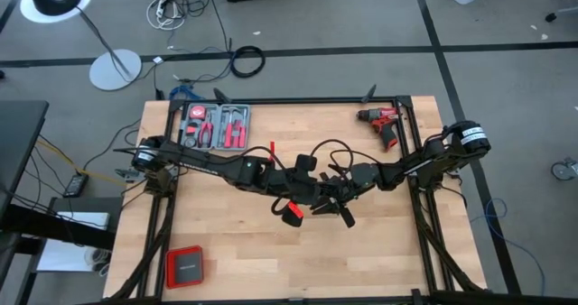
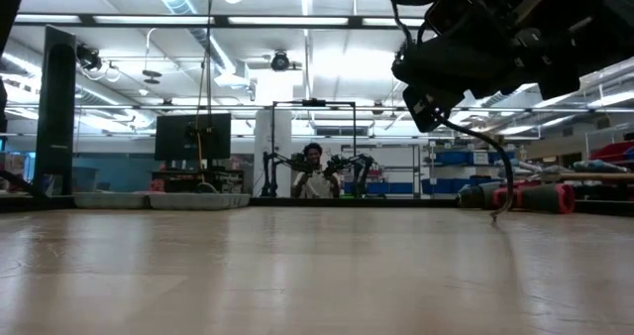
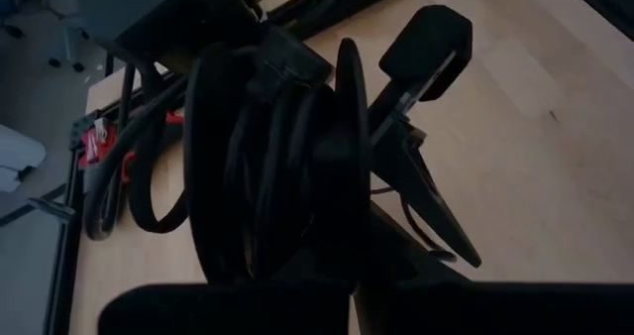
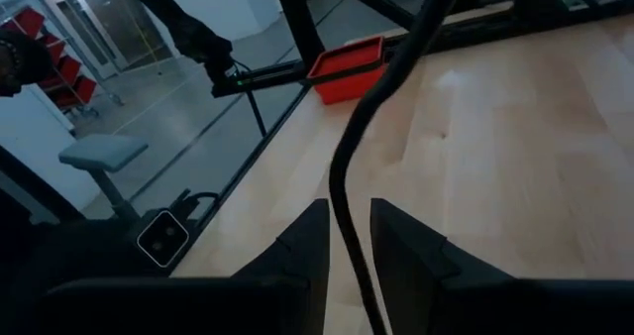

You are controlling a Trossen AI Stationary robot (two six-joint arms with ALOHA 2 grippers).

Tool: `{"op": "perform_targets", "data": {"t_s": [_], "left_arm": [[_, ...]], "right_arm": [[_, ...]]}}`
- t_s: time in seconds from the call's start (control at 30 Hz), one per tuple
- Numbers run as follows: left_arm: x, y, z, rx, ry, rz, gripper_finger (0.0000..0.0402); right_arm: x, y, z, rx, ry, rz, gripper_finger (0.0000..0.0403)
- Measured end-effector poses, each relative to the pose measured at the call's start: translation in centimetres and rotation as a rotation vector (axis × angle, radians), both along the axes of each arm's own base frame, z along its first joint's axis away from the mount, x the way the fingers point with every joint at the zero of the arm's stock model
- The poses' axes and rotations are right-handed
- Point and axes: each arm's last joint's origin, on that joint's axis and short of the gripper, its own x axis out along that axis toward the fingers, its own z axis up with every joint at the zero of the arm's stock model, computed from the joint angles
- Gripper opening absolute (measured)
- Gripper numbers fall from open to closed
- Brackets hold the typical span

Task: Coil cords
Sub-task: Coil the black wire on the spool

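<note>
Right up at the left wrist lens, several loops of the cord [image 3: 287, 176] already hang bunched over mid-table, left gripper [image 1: 293, 207] clamped shut on them; right gripper [image 4: 347, 238] pinches the loose strand, slightly open, tail [image 2: 500, 201] dangling, uncoiled

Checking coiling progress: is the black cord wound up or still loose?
Partly wound. Loops of the cord bunch at the shut left claw; one strand runs between the right claw fingers.
</note>
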Motion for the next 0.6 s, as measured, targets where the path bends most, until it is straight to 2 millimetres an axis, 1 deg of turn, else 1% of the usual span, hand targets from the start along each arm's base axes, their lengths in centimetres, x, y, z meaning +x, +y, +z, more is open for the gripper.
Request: {"op": "perform_targets", "data": {"t_s": [0.3,0.6], "left_arm": [[0.06,0.07,-0.05,0.018,-0.005,0.023,0.0001],[0.07,0.1,-0.04,0.022,-0.008,0.034,0.0001]], "right_arm": [[-0.04,-0.16,-0.32,-0.032,0.019,-0.047,0.0075],[-0.1,-0.16,-0.52,-0.038,0.038,-0.047,0.0074]]}}
